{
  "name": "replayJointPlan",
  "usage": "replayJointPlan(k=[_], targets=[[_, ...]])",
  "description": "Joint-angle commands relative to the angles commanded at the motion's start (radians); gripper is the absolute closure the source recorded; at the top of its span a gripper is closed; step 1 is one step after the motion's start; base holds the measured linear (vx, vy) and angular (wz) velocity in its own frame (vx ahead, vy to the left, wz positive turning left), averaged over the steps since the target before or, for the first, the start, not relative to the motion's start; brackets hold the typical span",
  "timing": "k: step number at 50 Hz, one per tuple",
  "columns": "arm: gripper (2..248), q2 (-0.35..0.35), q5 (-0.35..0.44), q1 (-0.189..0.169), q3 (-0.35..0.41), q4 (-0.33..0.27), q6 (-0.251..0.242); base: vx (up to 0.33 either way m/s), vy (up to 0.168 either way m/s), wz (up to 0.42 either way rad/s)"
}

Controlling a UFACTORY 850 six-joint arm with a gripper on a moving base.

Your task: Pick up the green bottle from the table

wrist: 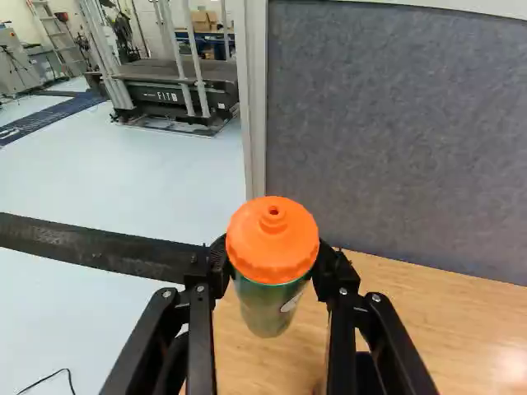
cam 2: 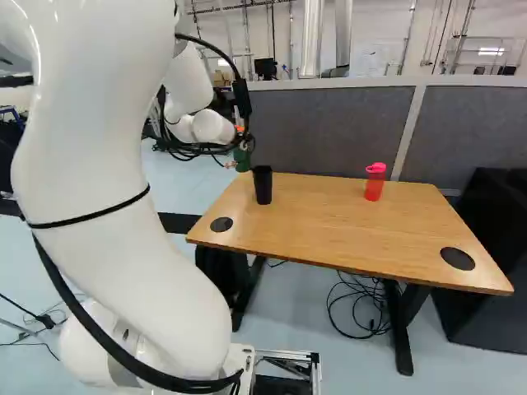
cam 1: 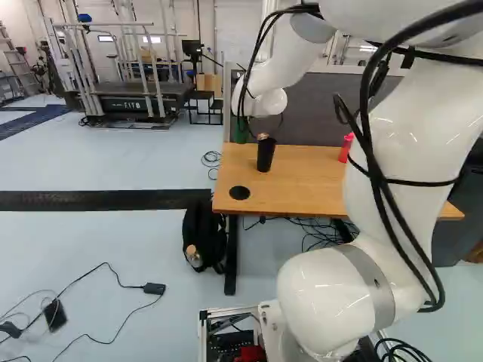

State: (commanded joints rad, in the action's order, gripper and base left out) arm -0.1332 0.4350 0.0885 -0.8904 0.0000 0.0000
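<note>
The green bottle (wrist: pixel 265 309) is gripped between the two fingers (wrist: pixel 331 267), just below its orange cap (wrist: pixel 272 239), by the far left corner of the desk (cam 2: pixel 329 222); contact with the wood cannot be told. A black cup (cam 2: pixel 263 186) is seen nearby, a red bottle (cam 2: pixel 375 186) farther right.

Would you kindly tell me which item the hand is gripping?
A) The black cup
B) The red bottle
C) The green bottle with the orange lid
C: in the wrist view the hand has a finger on either side of the green bottle, around its orange lid.
</note>
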Motion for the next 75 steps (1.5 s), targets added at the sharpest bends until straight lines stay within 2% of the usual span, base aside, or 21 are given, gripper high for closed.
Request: replayJointPlan(k=[75], targets=[[129, 0.169, 0.000, 0.022, 0.174, 0.000, 0.000, 0.000, 0.000, 0.000]])
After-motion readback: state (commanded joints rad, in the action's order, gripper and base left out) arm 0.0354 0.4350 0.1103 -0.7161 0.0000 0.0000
